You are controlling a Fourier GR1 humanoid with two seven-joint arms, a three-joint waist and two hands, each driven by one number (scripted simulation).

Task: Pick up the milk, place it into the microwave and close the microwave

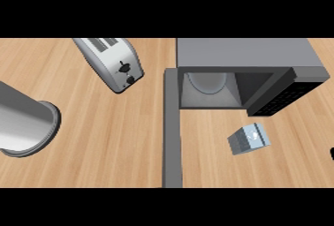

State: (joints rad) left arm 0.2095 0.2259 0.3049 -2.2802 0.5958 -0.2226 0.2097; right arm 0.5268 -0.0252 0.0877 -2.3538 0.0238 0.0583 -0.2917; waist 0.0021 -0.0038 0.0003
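Right now, operator, you are looking steeply down at this:
Tabletop: your wooden tabletop (98, 145) carries everything in view.
Microwave: the grey microwave (248, 55) sits at the upper right, and you can see into its lit cavity.
Microwave door: the door (172, 128) stands swung wide open, reaching edge-on from the cavity's left side down toward the lower edge of your view.
Milk: your milk (248, 138) is a small grey-blue carton on the tabletop, apart from the microwave, below its dark control panel and right of the open door.
Toaster: a silver toaster (111, 62) stands tilted at the upper left.
Pot: a large metal cylinder (23, 121) stands at the left edge.
Right hand: only a dark sliver (331, 153) shows at the right edge; you cannot tell how its fingers are set.
Left hand: no view shows it.
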